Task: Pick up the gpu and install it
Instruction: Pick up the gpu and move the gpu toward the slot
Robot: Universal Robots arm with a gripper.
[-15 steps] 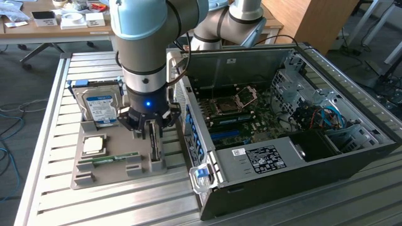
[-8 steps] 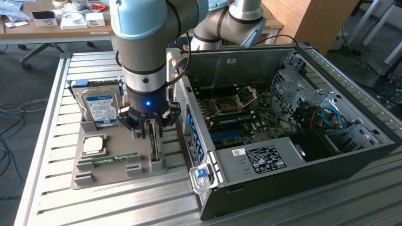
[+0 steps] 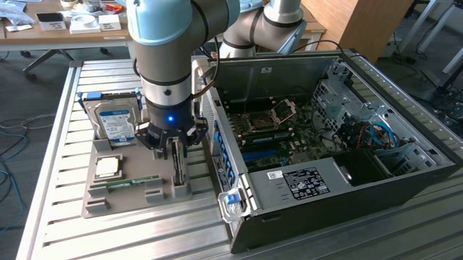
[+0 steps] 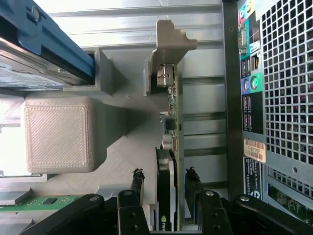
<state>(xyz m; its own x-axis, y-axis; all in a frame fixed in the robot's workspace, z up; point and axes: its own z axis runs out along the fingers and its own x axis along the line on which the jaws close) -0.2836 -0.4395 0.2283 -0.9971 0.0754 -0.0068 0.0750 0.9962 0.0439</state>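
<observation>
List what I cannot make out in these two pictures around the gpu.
- Exterior view: most of the gpu, hidden behind the tool.
- Wrist view: the gpu's flat faces, as it shows edge-on; one end is cut by the picture edge.
- Wrist view: the hard drive label, cut by the edge.

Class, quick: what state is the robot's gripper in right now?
Gripper: open, straddling the gpu, not clamped on it.

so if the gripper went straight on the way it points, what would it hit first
The gripper straddles the thin dark gpu card standing on edge, fingers open, so probably the grey plastic holder beneath it first, though depth is unclear.
</observation>
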